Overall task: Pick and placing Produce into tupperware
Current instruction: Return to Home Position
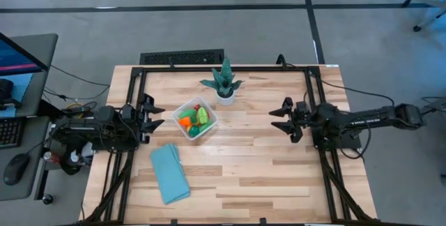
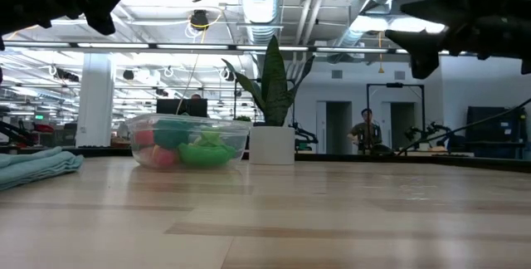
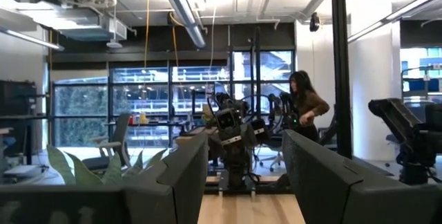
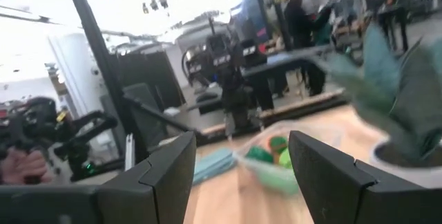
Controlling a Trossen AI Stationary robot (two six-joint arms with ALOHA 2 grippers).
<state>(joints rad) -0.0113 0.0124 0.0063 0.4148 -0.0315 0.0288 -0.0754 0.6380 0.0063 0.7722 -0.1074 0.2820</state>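
The tupperware (image 1: pixel 195 119), a clear squarish container, stands on the table left of centre, with green, orange and red produce (image 1: pixel 193 118) inside it; the low view shows the tupperware (image 2: pixel 189 140) and the right wrist view shows it (image 4: pixel 276 156) too. My left gripper (image 1: pixel 155 115) hovers open at the table's left edge, well above the wood, its fingers (image 3: pixel 173 182) with nothing between them. My right gripper (image 1: pixel 281 119) hovers open over the right part of the table, pointing toward the tupperware, fingers (image 4: pixel 166 175) with nothing between them.
A spiky teal plant in a white pot (image 1: pixel 224 84) stands just behind the tupperware. A folded light-blue cloth (image 1: pixel 169 173) lies near the front left. Bare wood spreads between the tupperware and my right gripper. People stand in the room beyond the table.
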